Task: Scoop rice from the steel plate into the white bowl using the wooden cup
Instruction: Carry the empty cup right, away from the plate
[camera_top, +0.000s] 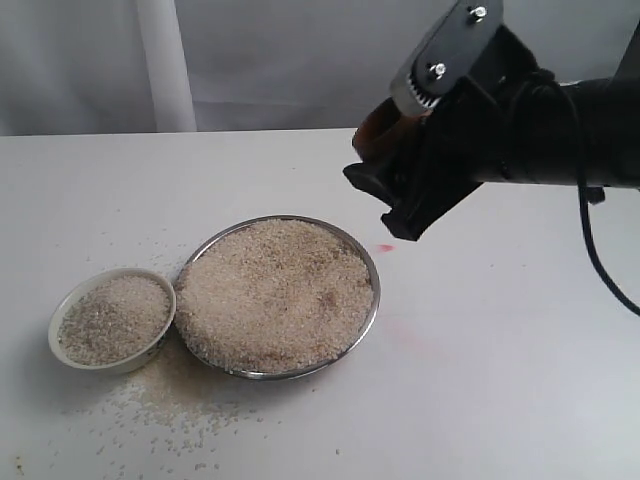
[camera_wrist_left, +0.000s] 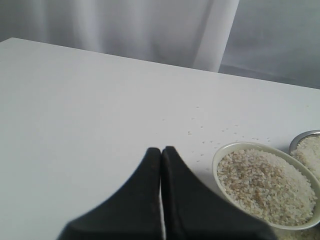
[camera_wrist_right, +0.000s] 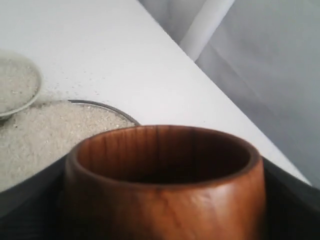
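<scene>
Right wrist view: your right hand (camera_top: 405, 195) clasps the wooden cup (camera_wrist_right: 165, 200).
Aloft near the steel plate (camera_top: 372, 300); left hand (camera_wrist_left: 161, 165) closed.

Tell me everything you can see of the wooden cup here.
The cup is glossy reddish-brown wood with visible grain. It is rounded and handleless, with a thick rim and a dark inside. No rice shows in it, though its bottom is hidden. The right pincer grips its sides and holds it in the air, up and to the right of the plate in the exterior view.
</scene>
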